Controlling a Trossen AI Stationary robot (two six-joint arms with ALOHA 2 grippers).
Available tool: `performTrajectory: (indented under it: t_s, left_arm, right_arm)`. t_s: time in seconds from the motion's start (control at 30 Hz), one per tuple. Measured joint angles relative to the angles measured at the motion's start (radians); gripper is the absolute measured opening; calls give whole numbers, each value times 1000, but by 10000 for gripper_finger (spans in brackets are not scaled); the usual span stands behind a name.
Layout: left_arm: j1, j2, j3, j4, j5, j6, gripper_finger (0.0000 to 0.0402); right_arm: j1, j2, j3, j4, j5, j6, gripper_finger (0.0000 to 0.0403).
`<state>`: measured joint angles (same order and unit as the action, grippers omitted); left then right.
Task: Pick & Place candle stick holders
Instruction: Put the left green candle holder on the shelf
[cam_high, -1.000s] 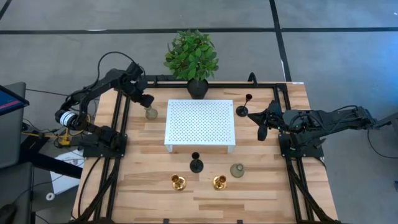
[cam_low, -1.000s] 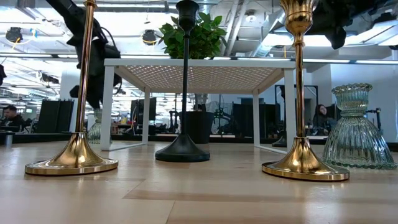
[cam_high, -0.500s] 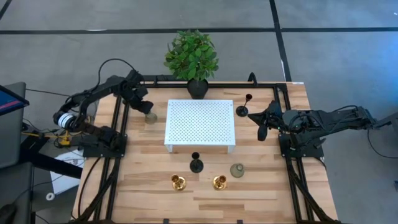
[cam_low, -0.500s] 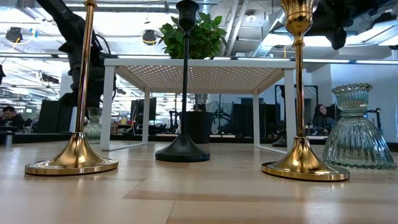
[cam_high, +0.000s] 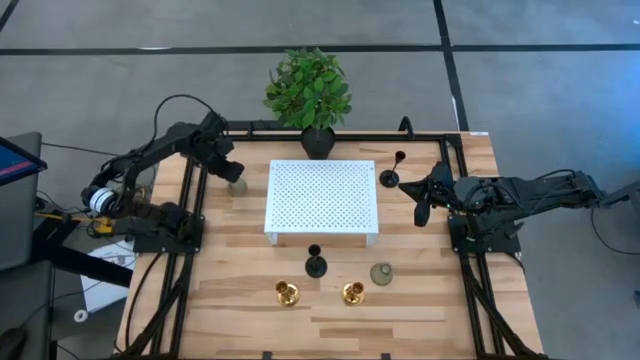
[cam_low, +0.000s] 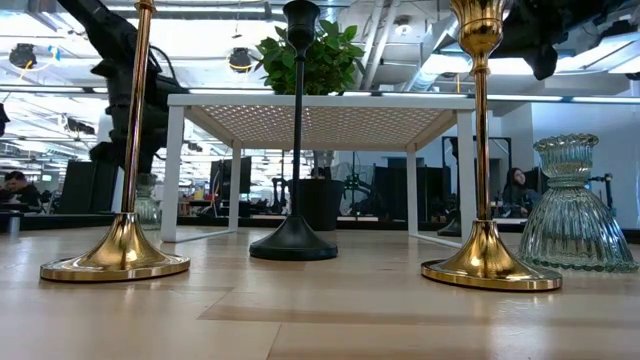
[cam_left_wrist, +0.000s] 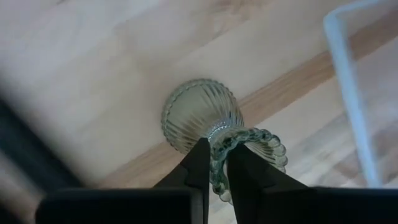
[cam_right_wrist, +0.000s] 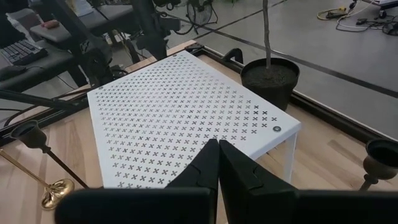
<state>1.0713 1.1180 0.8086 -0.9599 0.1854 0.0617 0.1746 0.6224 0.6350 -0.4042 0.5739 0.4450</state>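
A grey-green bulbous candle stick holder (cam_left_wrist: 199, 115) is held just off the wooden table, left of the white perforated platform (cam_high: 322, 195). My left gripper (cam_high: 230, 175) is shut on it from above. My right gripper (cam_high: 420, 213) hangs shut over the table right of the platform, with nothing in it. In front of the platform stand a black holder (cam_high: 316, 263), two gold holders (cam_high: 287, 293) (cam_high: 352, 293) and a second grey-green holder (cam_high: 381, 273). Another black holder (cam_high: 392, 172) stands at the platform's far right corner. My left gripper pinches the holder's beaded top rim (cam_left_wrist: 217, 163) between its two fingers, one finger (cam_left_wrist: 249, 174) inside the cup's opening and the other outside. The fingers come steeply from above, pointing down. The holder hangs upright with its base just off the table.
A green plant in a black pot (cam_high: 312, 95) stands behind the platform at the table's far edge. Black frame rails (cam_high: 190, 220) run along both sides of the table. Open wood lies along the near edge, in front of the gold holders.
My left gripper has sunk toward the grey-green holder left of the platform and drawn a little toward the table's left edge. In the low view its fingers have narrowed about the holder's top. The holder has begun to move with the gripper, just off the table.
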Motion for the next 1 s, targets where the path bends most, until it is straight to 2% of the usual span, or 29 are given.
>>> performTrajectory:
  t_s: [0.03,0.23,0.5,0.67,0.83,1.0]
  left_arm:
    - [0,-22,7,-40,-30,1,33]
    - [-1,-110,67,-232,-15,-24,32]
    - [-32,-149,186,-286,-6,-63,32]
    - [-82,-123,328,-405,-2,-93,32]
    - [-154,-82,497,-520,-48,-144,32]
    - [-239,-35,660,-572,-52,-202,32]
  right_arm:
    - [0,0,0,0,0,0,0]
    - [0,0,0,-2,0,-2,0]
    - [0,0,0,-11,0,-2,0]
    - [0,0,0,-11,0,-1,0]
    - [0,0,0,-11,0,-1,0]
    - [0,0,0,-11,0,-1,0]
